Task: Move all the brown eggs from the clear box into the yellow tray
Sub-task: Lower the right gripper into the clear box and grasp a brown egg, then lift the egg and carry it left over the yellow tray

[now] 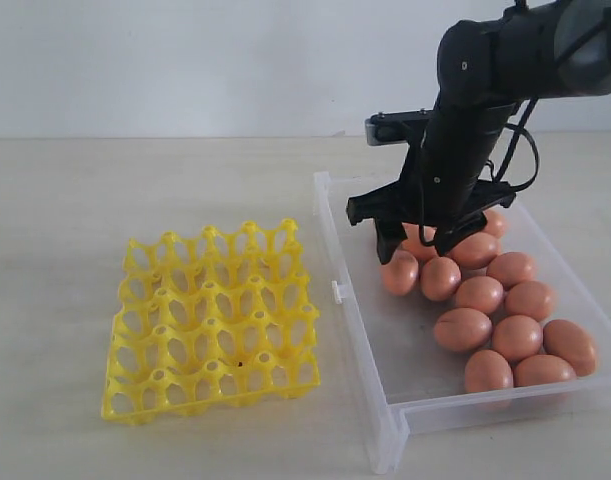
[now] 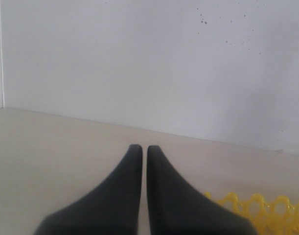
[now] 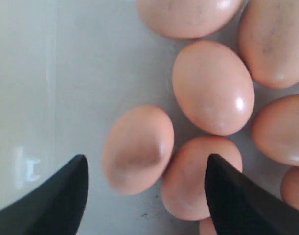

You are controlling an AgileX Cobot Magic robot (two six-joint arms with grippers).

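Several brown eggs (image 1: 463, 329) lie bunched in the clear box (image 1: 357, 330) on the right. Beside it on the left sits the yellow tray (image 1: 212, 320), with no egg in its cups. My right gripper (image 1: 418, 248) hangs open over the far-left end of the egg cluster. In the right wrist view its gripper (image 3: 147, 161) straddles two eggs: one egg (image 3: 137, 147) lies between the fingertips and a second egg (image 3: 198, 176) lies partly under one finger. Neither is gripped. My left gripper (image 2: 145, 148) is shut and empty, high over the table, with the yellow tray's edge (image 2: 257, 208) beside it.
The box's low walls (image 1: 395, 425) and small side tab (image 1: 336, 291) stand between the eggs and the tray. A plain white wall (image 1: 185, 60) closes off the back of the beige table (image 1: 55, 250). The left arm does not show in the exterior view.
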